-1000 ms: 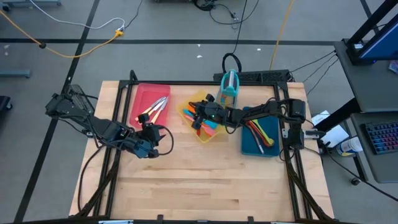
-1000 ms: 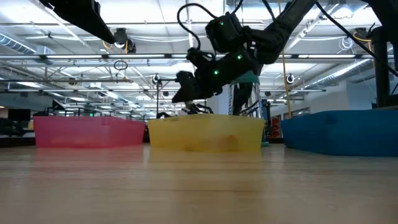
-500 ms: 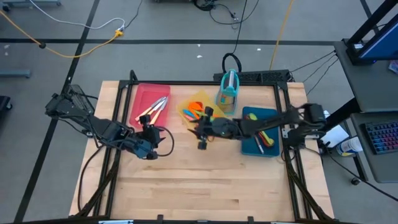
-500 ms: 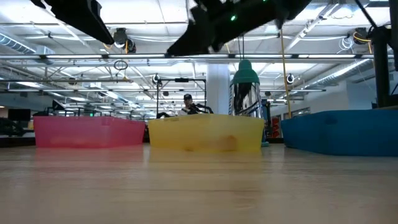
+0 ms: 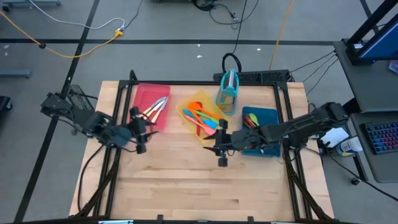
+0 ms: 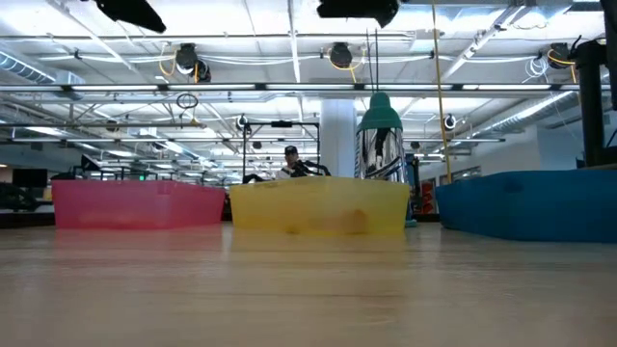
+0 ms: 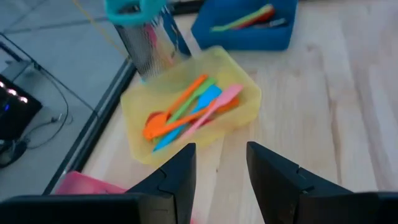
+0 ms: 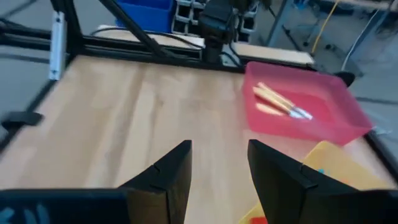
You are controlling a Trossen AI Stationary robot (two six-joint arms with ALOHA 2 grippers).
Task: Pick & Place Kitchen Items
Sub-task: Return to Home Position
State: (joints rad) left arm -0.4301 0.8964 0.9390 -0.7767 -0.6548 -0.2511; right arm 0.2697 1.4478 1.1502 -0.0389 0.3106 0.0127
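You're basically done here: utensils (image 5: 198, 114) all sit in the trays (image 5: 148, 92) along the bench's far edge. Left tool (image 7: 217, 177) and right tool (image 8: 214, 174) are both spread and empty, so just park them.

Both arms are matte black, built from slim jointed links. Left arm (image 5: 81, 118): black cables loop loosely off the links, with a bulkier block at the base end. Right arm (image 5: 292, 127): same build, with a cable running alongside it. Left gripper (image 5: 140, 127) and right gripper (image 5: 217, 146): black cross-bar head, two fingers each. Close up, the left fingers (image 7: 177, 177) are dark grey, flat-sided wedges with chamfered tips on a dark rail. The right fingers (image 8: 168, 177) are identical, with faint bluish lettering on the body, unreadable. The low view catches only black silhouettes at its upper edge. Screws are too small to make out.
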